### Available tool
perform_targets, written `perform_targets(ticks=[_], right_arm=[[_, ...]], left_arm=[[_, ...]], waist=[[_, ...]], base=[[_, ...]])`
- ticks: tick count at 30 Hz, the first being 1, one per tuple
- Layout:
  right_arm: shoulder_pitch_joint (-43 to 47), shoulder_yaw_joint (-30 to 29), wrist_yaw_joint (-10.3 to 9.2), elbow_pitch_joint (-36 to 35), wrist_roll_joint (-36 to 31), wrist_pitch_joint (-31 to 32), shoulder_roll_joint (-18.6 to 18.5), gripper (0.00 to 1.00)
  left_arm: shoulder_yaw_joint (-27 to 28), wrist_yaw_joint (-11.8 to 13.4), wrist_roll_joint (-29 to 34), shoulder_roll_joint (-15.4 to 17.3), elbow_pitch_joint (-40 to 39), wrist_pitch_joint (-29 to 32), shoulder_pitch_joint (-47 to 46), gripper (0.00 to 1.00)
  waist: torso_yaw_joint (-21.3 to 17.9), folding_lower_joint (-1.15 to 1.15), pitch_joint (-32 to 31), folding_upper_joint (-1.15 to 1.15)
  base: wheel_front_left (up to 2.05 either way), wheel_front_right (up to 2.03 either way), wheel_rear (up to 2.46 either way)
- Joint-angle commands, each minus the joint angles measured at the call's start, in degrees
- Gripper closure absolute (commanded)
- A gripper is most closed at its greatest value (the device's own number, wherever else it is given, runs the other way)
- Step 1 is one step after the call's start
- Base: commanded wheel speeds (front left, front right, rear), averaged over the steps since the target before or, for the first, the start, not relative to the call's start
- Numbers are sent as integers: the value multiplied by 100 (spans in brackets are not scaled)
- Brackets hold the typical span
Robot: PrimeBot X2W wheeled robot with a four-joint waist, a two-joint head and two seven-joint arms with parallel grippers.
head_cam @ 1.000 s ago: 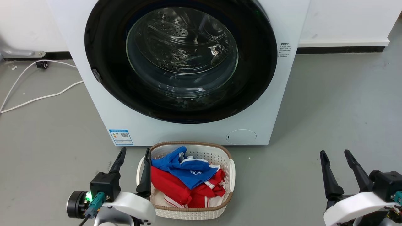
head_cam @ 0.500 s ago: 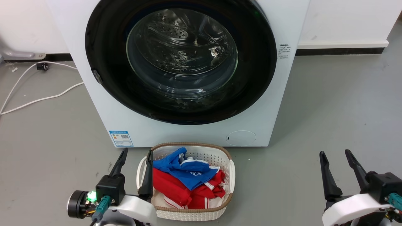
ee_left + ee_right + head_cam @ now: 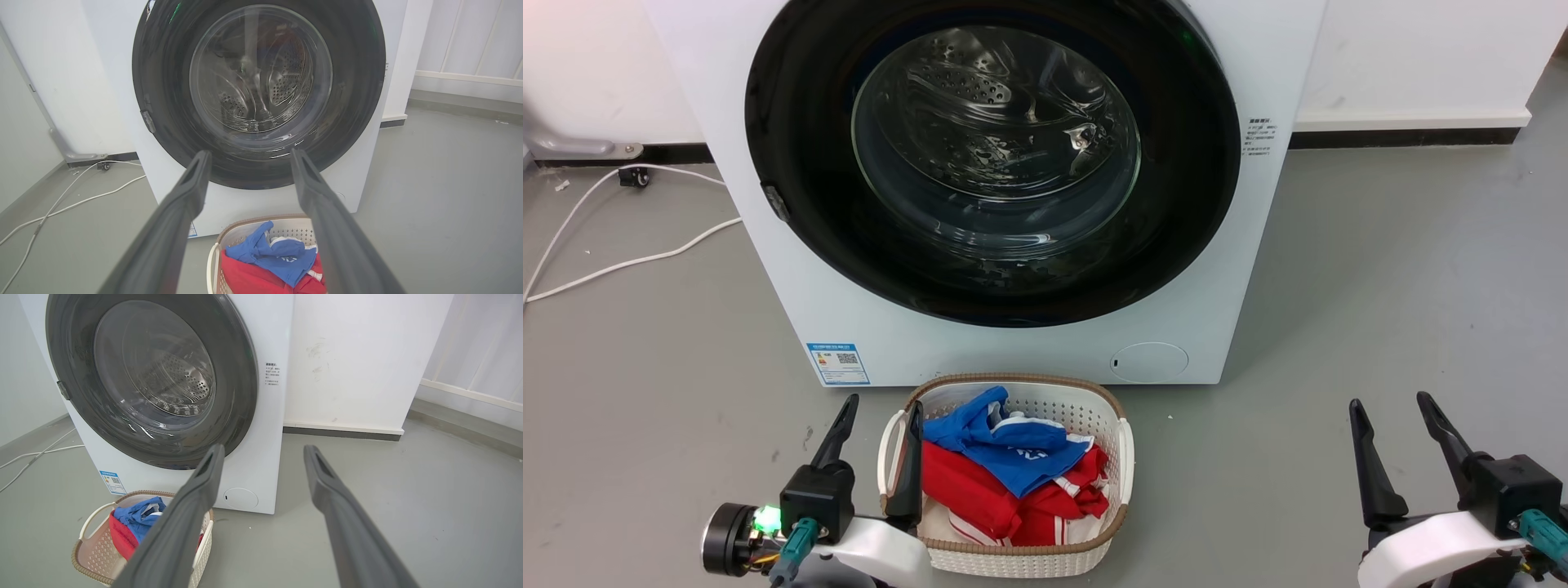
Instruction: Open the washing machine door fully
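Washing machine door point(image 3: 995, 155) was shut, its glossy black ring flush against the front of the white washing machine point(image 3: 980, 351) and the glass bowl bulging at the centre. Opening had not yet begun.

Left hand point(image 3: 883, 403) hung low at the left with its fingers spread and nothing between them. Right hand point(image 3: 1388, 400) hung low at the right, likewise released and empty. Both were well apart from the door.

A laundry basket point(image 3: 1125, 457) holding red and blue garments point(image 3: 1005, 453) stood on the floor point(image 3: 1380, 269) just in front of the machine, under the door's lower edge. In the head view the left hand's inner finger overlapped the basket's left handle — could not tell whether they touched.

A small grey tab point(image 3: 774, 200) sat on the door's left rim. Could not tell whether it was the catch or part of the hinge.

Risks, as judged:
- Pulling on the hinge side would load the door and gain nothing, so the tab's role matters.
- The rim is smooth and glossy. Long fingers may slip off if they hook it shallowly, and the door would drop back shut.
- An arm rising from the left could snag or shove the basket — or tip garments out.
- The door might stop part way if the pull ends early, so "fully" would not be met.
- A white cable point(image 3: 629, 261) lay on the floor to the left, so driving that way could catch it.
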Motion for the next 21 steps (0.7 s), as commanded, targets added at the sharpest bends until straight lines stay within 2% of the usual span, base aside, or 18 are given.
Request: perform_targets(ticks=[1,15,16,17,18,19,21], right_arm=[[45,-8,-1,9,26,-30,28,0],[-27,-5,-1,119,110,-69,39,0],[-28,-6,-1,130,141,-52,39,9],[-28,-6,-1,130,141,-52,39,9],[-32,-12,-1,136,191,-40,40,68],[-35,0,-1,148,243,-25,40,100],[-39,15,-1,159,356,-2,42,100]], left_arm=[[41,-39,-5,-18,43,-15,33,0],[140,-98,-59,-96,161,-15,16,0],[143,-99,-53,-95,164,-15,18,0],[143,-99,-53,-95,164,-15,18,0],[151,-101,-49,-95,160,-15,18,0],[155,-105,-45,-97,163,-15,17,0],[166,-110,-38,-103,171,-15,10,0]], waist=[[2,0,-2,0],[11,0,-1,0],[12,0,0,0],[12,0,0,0],[13,0,0,0],[16,0,0,0],[19,0,1,0]], base=[[0,0,0],[0,0,0],[0,0,0],[0,0,0],[0,0,0],[0,0,0],[0,0,0]])
